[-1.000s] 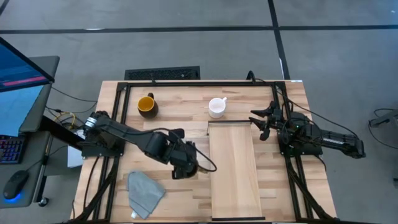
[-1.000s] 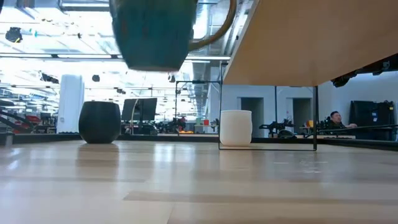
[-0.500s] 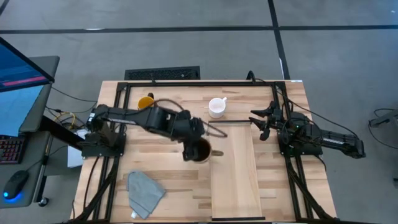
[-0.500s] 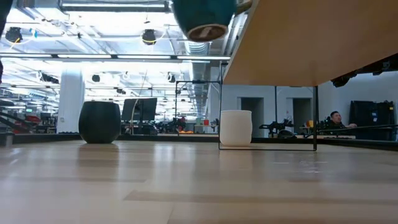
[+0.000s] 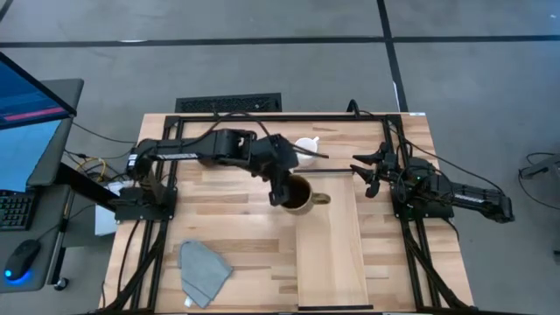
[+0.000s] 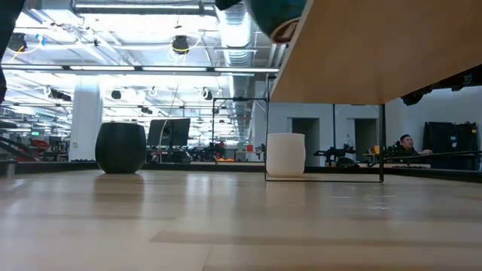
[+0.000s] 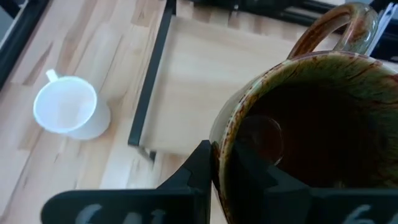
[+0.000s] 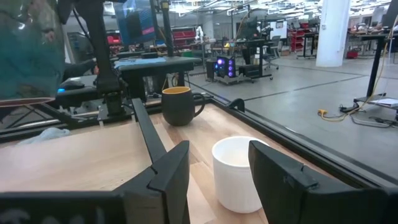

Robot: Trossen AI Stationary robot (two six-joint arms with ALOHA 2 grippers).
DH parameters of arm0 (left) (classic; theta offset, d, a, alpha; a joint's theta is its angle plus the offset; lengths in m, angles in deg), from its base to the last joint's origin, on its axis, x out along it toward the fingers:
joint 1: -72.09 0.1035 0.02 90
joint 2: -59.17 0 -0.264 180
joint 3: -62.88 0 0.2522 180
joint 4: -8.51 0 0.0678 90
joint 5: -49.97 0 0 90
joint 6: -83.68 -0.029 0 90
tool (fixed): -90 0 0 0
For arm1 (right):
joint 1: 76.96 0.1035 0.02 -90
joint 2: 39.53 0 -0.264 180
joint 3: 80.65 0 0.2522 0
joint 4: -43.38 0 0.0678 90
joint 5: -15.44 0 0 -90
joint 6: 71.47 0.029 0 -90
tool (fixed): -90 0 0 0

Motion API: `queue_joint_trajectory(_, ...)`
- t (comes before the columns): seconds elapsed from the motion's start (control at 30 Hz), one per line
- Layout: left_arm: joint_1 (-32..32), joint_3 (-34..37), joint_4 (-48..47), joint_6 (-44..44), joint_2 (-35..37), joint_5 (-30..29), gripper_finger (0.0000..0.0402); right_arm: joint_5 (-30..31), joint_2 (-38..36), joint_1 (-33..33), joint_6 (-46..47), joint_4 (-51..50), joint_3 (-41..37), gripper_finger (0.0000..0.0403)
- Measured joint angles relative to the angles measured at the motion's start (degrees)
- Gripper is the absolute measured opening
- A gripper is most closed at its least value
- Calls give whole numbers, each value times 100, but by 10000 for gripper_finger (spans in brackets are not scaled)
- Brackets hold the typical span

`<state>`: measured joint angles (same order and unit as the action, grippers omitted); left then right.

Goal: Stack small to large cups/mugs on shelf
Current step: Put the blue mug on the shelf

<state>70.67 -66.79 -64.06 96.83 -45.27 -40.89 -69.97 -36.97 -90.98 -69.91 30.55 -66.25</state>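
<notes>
In the high view, the left arm covers the yellow mug, so it cannot be seen there. The left gripper (image 5: 282,188) hides part of the brown mug (image 5: 300,194) at its 9 o'clock side. In the low view the brown mug (image 6: 279,16) is cut off by the top edge and blurred. The shelf (image 6: 376,49) runs off the edge at 3 o'clock. A person (image 6: 407,144) far behind is too small to make out.

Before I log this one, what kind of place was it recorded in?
Most likely a robotics lab or open industrial workspace. Beyond the wooden tabletop, the low view shows a high ceiling with exposed ducts and rows of workstations, a person sits at a desk, and a computer monitor stands beside the table.
</notes>
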Motion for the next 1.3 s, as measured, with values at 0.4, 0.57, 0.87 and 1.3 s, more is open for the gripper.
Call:
queue_joint_trajectory(0.4,342,-1927,-1049,-396,-1268,134,22,-1,13,0,0,7,2,189)
queue_joint_trajectory(0.57,477,-1759,-1401,-339,-1450,284,22,-1,17,2,2,7,2,189)
queue_joint_trajectory(0.87,479,-1749,-1250,-352,-1543,156,22,1,74,2,4,20,2,189)
queue_joint_trajectory(1.3,488,-1697,-945,-432,-1578,193,22,-1,79,2,2,20,2,189)
